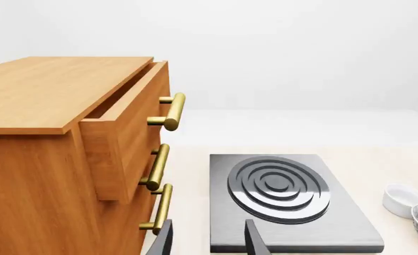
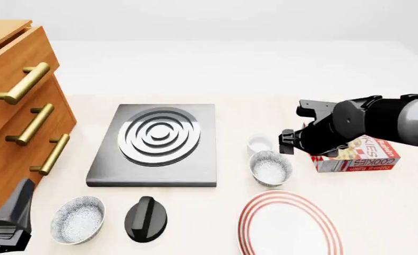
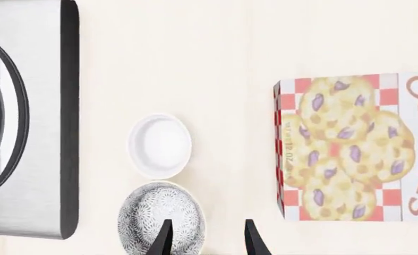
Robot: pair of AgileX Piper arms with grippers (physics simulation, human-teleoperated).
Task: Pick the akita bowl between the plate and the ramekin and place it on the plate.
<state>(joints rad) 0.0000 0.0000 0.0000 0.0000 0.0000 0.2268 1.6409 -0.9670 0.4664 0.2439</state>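
The akita bowl (image 2: 270, 168), speckled grey outside and white inside, stands between the red-ringed plate (image 2: 287, 226) in front of it and the small white ramekin (image 2: 261, 143) behind it. In the right wrist view the akita bowl (image 3: 161, 218) lies below one open finger, with the ramekin (image 3: 160, 145) just beyond it. My right gripper (image 3: 207, 241) is open and empty, hovering above the table beside the ramekin, right gripper (image 2: 288, 143). My left gripper (image 1: 209, 241) is open and empty at the front left, near the cabinet, left gripper (image 2: 10, 218).
A stove plate (image 2: 155, 143) with concentric rings lies left of the bowl. A cookie box (image 2: 357, 156) lies under the right arm. A second speckled bowl (image 2: 77, 219) and a black knob (image 2: 146, 218) sit at the front left. A wooden cabinet (image 2: 17, 106) has its top drawer partly open.
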